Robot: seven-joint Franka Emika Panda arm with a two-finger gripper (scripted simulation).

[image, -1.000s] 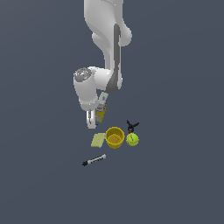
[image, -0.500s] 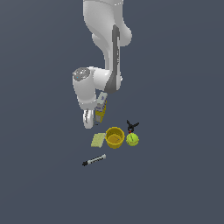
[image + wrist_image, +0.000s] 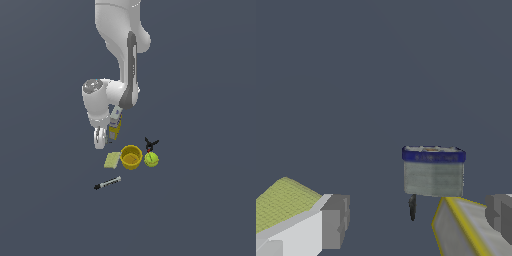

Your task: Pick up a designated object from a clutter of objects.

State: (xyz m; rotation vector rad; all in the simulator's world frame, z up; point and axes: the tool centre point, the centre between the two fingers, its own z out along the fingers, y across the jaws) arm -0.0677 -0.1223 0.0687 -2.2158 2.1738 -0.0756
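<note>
Blue-lidded whitish item (image 3: 433,171) sits on the grey floor just beyond the gripper (image 3: 416,222), whose fingers (image 3: 333,221) are spread wide with nothing between them. Yellow box (image 3: 463,227) and pale-green sponge (image 3: 278,202) lie below either finger.

the arm (image 3: 120,55) wears a smooth white shell with a soft plastic sheen and a dark grey strip along it. the gripper's fingers (image 3: 333,222) look like flat matt grey blocks on a white body. the small blue-lidded item (image 3: 433,171) has a glossy dark-blue band over a dull, greyish-white side that reads as printed card or plastic. the yellow box (image 3: 466,227) shows a smooth pale face with a bright yellow edge. the sponge (image 3: 278,202) is pale green with a fine gridded, porous-looking texture. the yellow cup (image 3: 131,157) looks smooth plastic, the tennis ball (image 3: 151,159) dull, the floor (image 3: 200,200) even matt grey-blue.
</note>
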